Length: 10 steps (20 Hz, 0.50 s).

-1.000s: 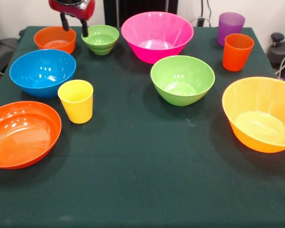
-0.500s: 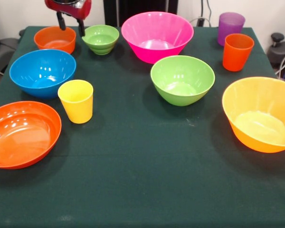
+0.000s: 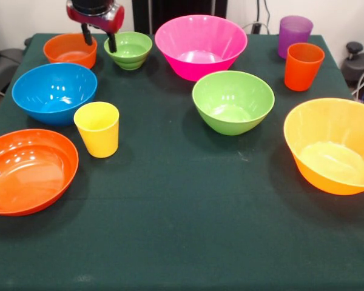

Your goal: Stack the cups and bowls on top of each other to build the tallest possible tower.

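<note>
A dark green cloth (image 3: 182,230) covered the table, and nothing on it was stacked. My gripper (image 3: 99,40) hung with its fingers spread apart, holding nothing — between the small red-orange bowl (image 3: 70,50) and the small ribbed green bowl (image 3: 128,50) at the far side. The blue bowl (image 3: 54,92), yellow cup (image 3: 97,128) and shallow orange bowl (image 3: 28,171) sat nearer; the pink bowl (image 3: 201,46), medium green bowl (image 3: 233,102), yellow-orange bowl (image 3: 333,145), orange cup (image 3: 303,65) and purple cup (image 3: 294,34) stood apart.
</note>
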Tool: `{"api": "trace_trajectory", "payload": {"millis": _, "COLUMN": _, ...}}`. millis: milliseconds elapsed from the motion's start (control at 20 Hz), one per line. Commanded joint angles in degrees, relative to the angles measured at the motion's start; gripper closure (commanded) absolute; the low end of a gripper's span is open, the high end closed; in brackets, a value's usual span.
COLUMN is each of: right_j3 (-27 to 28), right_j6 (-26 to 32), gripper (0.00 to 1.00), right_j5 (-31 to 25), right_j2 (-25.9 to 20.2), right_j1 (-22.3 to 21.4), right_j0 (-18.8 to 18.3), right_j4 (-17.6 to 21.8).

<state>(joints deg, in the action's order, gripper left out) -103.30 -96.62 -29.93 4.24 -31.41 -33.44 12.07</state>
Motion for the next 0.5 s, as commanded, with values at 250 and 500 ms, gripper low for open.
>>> {"api": "trace_trajectory", "payload": {"millis": 250, "right_j3": 4.57, "right_j6": -2.03, "gripper": 0.00, "right_j5": 7.77, "right_j2": -3.75, "right_j1": 6.12, "right_j0": 1.43, "right_j4": 5.27}}
{"api": "trace_trajectory", "payload": {"millis": 500, "right_j3": 4.89, "right_j6": -2.53, "gripper": 0.00, "right_j5": 9.02, "right_j2": -3.66, "right_j1": 7.10, "right_j0": 1.36, "right_j4": 5.76}}
